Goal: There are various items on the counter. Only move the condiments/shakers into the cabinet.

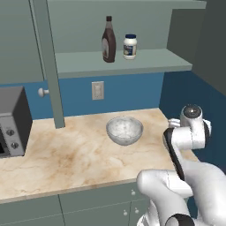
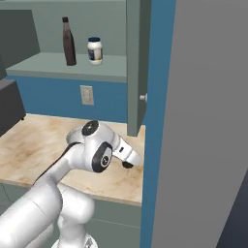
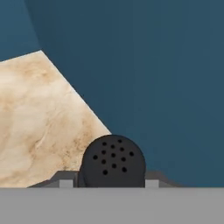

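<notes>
The tool (image 3: 112, 183) pinches the black shaker (image 3: 113, 161). In the hand view the shaker's round top with little holes sits right between the two tips. It is down at the right edge of the table (image 1: 66, 154), close to the blue wall (image 3: 153, 78).

The bottle (image 1: 108, 39) and the jar (image 1: 129, 47) stand side by side on the cabinet (image 1: 185, 26) shelf (image 1: 132, 62). The glass bowl (image 1: 124, 130) sits in the middle of the table and should stay there.

The shaker looks like the last thing to move. To do it well, lift it straight up first, so it does not bump the wall. Keep it upright. Then swing left and up to the shelf, staying away from the bowl and the door edge (image 1: 48, 66). Set it down beside the jar, not on it.

The shaker's body is hidden under its top. The tips are cut off at the bottom. In the left base view the arm (image 2: 97, 152) partly hides the tool, and though the right one shows it, how well it holds is hard to tell from either.
</notes>
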